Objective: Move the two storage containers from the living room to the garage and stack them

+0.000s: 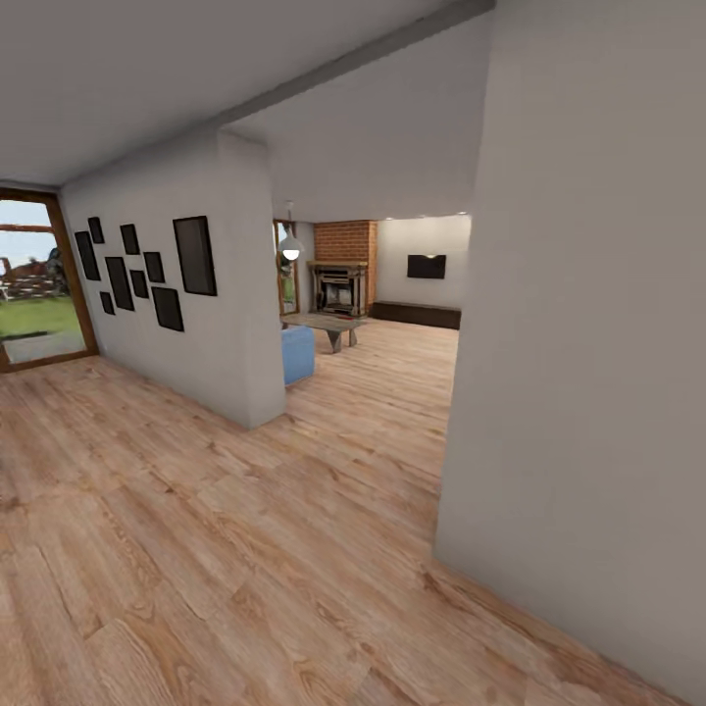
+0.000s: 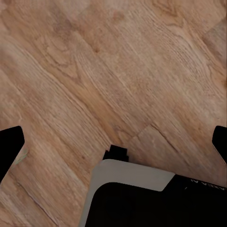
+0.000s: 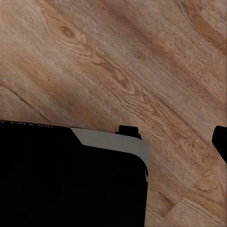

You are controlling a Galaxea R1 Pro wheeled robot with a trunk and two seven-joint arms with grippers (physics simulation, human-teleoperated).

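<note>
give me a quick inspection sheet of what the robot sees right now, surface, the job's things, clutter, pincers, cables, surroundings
Surface: light wood-plank floor, bare where it shows.
Job's things: living room ahead through the opening; storage containers nothing seen.
Clutter: nothing seen nearby; blue sofa and low table farther in.
Pincers: left pincer open, dark fingertips at the frame edges over floor; right pincer, one fingertip seen, state unclear.
Cables: nothing seen.
Surroundings: cream wall close on the right, black frames on the left wall, brick fireplace, wall TV, pendant lamp, glazed door.
</note>
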